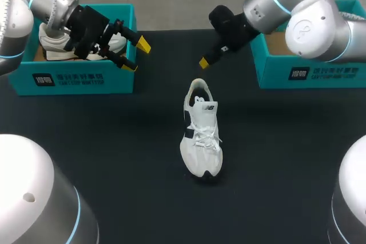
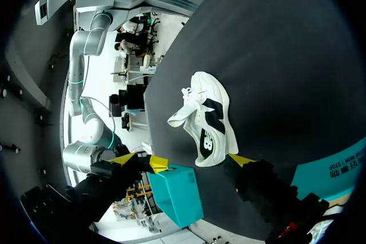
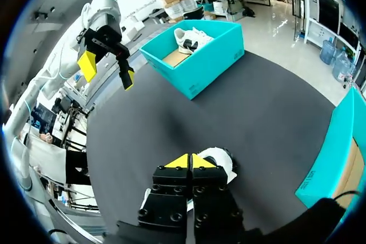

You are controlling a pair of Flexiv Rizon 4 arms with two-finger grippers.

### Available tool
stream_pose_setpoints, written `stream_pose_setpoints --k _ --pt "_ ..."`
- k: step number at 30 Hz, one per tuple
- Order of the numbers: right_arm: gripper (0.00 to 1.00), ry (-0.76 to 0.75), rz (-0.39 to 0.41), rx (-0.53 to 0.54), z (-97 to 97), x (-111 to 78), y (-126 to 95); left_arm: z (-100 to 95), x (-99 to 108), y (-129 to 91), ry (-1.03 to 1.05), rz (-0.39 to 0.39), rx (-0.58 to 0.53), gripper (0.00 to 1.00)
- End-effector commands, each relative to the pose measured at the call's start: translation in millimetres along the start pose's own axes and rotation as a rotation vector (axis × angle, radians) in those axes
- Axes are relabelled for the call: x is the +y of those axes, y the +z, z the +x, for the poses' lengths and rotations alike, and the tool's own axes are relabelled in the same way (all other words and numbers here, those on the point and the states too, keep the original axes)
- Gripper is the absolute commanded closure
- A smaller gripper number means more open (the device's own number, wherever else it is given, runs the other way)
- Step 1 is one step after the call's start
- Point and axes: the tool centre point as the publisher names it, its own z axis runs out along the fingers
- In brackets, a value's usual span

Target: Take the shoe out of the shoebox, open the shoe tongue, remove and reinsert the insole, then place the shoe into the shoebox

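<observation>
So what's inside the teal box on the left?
A white shoe lies in the teal box. From above, the left hand hides part of it; what is beneath the shoe cannot be seen.

**Where the three cams sit, quick rundown**

Head cam is high up behind the robot and tilted down. It's far enough back to take in the middle of the dark surface [image 1: 114,141], but not its sides or near edge.

Left wrist cam sits right by the left box [image 2: 343,167] at the far left corner, looking across toward the right box [image 2: 174,195].

Right wrist cam hangs near the far edge, looking back at the left box, and catches the left hand [image 3: 107,71] too.

All three share the white shoe [image 1: 201,132] mid-surface.
</observation>
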Motion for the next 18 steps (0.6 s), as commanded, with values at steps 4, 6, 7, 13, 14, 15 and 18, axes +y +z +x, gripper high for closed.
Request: stream_pose_setpoints --k 4,6,7,13,14,15,18 --pt "1.0 0.003 0.029 -0.096 3.3 1.5 -2.0 -0.2 0.0 -0.1 0.001 0.001 0.003 0.0" --pt "1.0 0.003 0.029 -0.096 3.3 1.5 -2.0 -0.2 0.0 -0.1 0.001 0.001 0.003 0.0" --pt "1.0 0.003 0.029 -0.096 3.3 1.5 -2.0 -0.2 0.0 -0.1 0.001 0.001 0.003 0.0" --pt "1.0 0.052 0.045 -0.136 2.3 1.0 0.9 -0.2 0.0 -0.1 0.001 0.001 0.003 0.0" --pt "1.0 0.119 0.077 -0.199 1.2 -0.6 5.7 -0.2 0.0 -0.1 0.001 0.001 0.003 0.0" --pt "1.0 0.2 0.082 -0.237 0.0 -4.1 9.1 -0.2 0.0 -0.1 0.001 0.001 0.003 0.0" --pt "1.0 0.318 0.138 -0.323 -0.5 -16.4 18.1 -0.2 0.0 -0.1 0.001 0.001 0.003 0.0"
